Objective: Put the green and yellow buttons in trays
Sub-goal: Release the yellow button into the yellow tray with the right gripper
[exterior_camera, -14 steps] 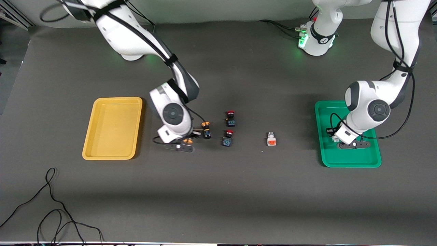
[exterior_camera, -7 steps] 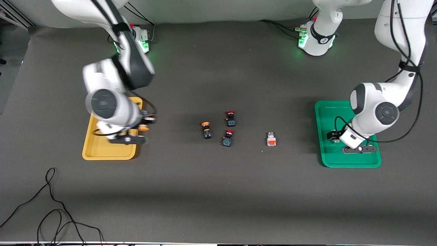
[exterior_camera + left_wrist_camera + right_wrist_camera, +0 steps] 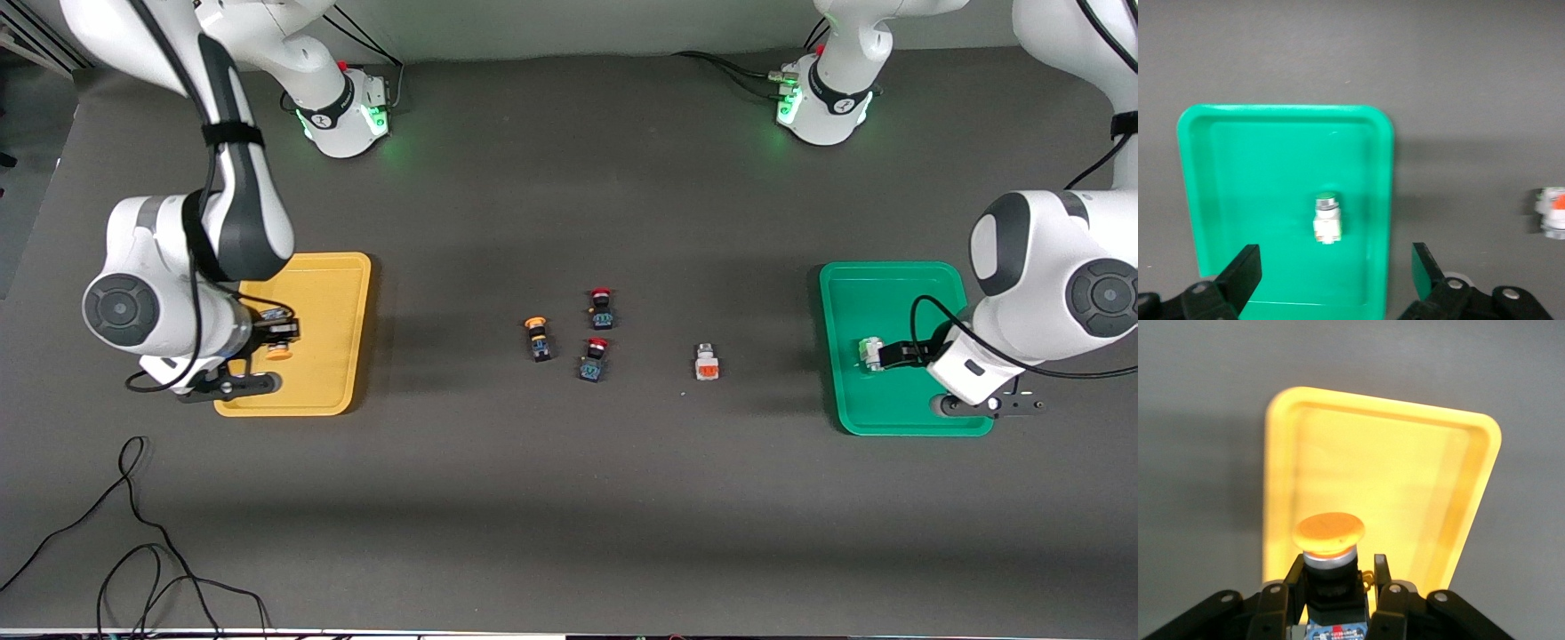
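My right gripper [image 3: 274, 341] is shut on a black button with an orange-yellow cap [image 3: 1329, 535] and hangs over the yellow tray [image 3: 313, 293], whose floor [image 3: 1431, 473] is bare. My left gripper [image 3: 1335, 277] is open above the green tray [image 3: 876, 404]. A white button with a green top [image 3: 1326, 217] lies in that tray, clear of the fingers [image 3: 1245, 277]. In the middle of the table lie a second yellow-capped button [image 3: 536, 339] and a white button marked orange-red [image 3: 706, 363].
Two black buttons with red caps [image 3: 601, 308] [image 3: 593, 359] lie between the yellow-capped button and the white one. A loose black cable [image 3: 133, 533] curls on the table near the front camera at the right arm's end.
My right arm has carried the yellow-capped button from the middle of the table to over the yellow tray. My left gripper has opened, let the green-topped button go in the green tray and risen.
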